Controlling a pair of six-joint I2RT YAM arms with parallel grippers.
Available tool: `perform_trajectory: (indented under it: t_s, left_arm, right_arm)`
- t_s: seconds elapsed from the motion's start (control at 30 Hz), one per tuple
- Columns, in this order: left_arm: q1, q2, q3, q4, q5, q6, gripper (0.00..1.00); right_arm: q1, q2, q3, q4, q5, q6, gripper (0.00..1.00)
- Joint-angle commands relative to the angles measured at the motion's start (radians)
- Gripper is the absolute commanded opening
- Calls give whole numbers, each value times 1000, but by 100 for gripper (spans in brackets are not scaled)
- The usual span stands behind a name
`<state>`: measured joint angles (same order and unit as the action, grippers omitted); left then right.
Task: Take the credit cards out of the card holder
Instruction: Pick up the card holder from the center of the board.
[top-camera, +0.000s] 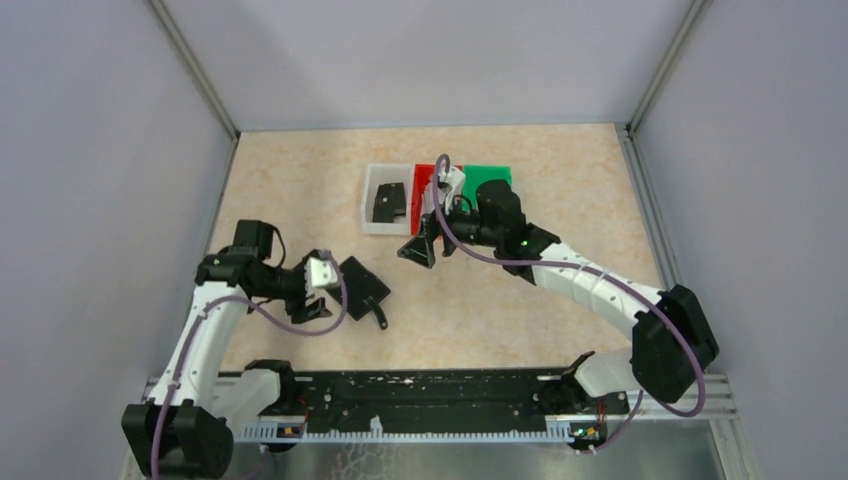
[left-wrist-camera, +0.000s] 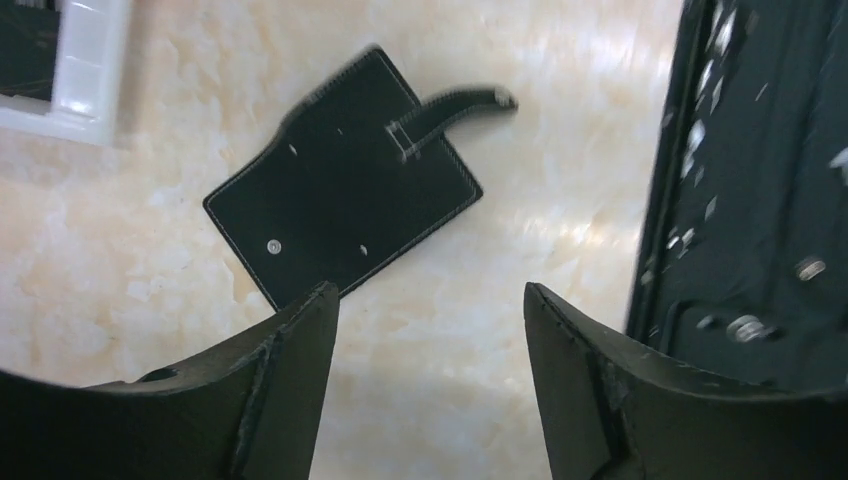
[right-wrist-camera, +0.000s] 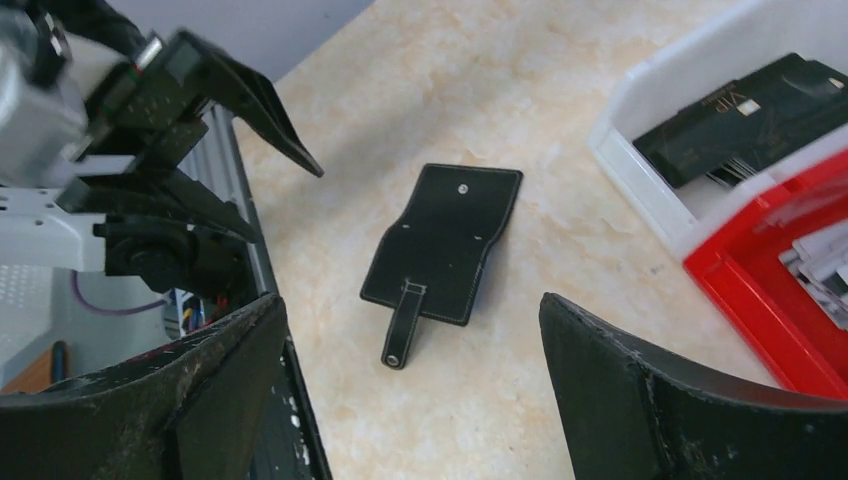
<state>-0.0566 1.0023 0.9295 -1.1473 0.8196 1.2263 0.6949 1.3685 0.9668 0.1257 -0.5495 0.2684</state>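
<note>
**A:** How's the card holder (top-camera: 362, 288) going to handle? It's lying open and flat on the table (top-camera: 500, 320), just ahead of the left gripper (left-wrist-camera: 430, 300), whose jaws are apart and empty.

**B:** Light and floppy, I'd guess. Pinch an edge or the strap (right-wrist-camera: 403, 325). The right gripper (top-camera: 420, 250) gapes empty too. Its wrist view shows pale cards (right-wrist-camera: 815, 265) in the red bin (right-wrist-camera: 740, 290).
</note>
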Motion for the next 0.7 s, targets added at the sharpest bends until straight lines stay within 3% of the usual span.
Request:
perform_trajectory:
  t_s: [0.0, 0.23, 0.47, 0.67]
  left_arm:
    - [-3, -94, -191, 196, -156, 438, 75]
    - [-3, -135, -396, 487, -61, 615, 76]
    - [-22, -194, -548, 548, 34, 811, 77]
    - [-68, -80, -570, 602, -14, 895, 73]
  right_arm:
    - [-17, -60, -53, -7, 87, -13, 95]
    - [-19, 2, -105, 27, 98, 110, 92]
    - [-19, 63, -149, 88, 102, 198, 89]
    - [-18, 62, -171, 117, 90, 219, 87]
